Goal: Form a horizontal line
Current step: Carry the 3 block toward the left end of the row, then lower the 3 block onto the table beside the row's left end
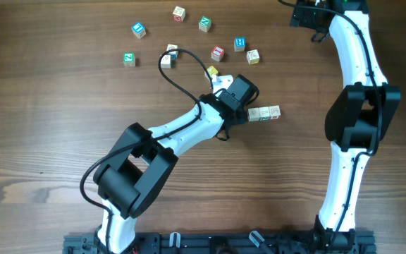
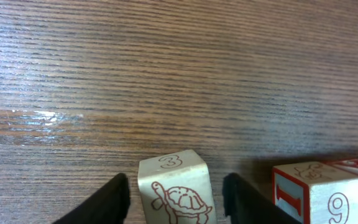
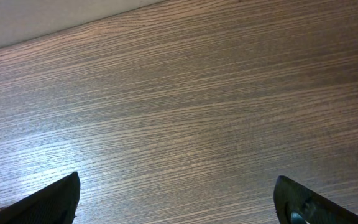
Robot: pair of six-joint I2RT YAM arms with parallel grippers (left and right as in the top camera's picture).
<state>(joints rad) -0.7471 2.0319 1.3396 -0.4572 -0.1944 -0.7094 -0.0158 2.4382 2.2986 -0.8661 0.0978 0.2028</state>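
Left gripper (image 2: 176, 182): fingers (image 2: 114, 200) spread, straddling a pale cube with a sliver of table showing on each side, so they pinch nothing.
Cube between them: the turtle cube (image 2: 174, 198), red turtle on the near face and a "3" on top, resting on the table.
Neighbour: a red-bordered 9 cube (image 2: 319, 196) just to its right, with a gap between the two.
Horizontal line (image 1: 265, 113): short row of pale cubes on the table just right of the left gripper; its left end is in view just beside the gripper, and perhaps three cubes show in the overhead view.
Yellow-faced cube (image 1: 212, 71): up-left of the gripper, apart from the row.
Loose cubes (image 1: 218, 53): scattered across the far side of the table (image 1: 48, 127), with blue, green and red faces.
Right gripper (image 3: 179, 202): fingers wide apart over bare wood, far corner, well clear of all cubes.
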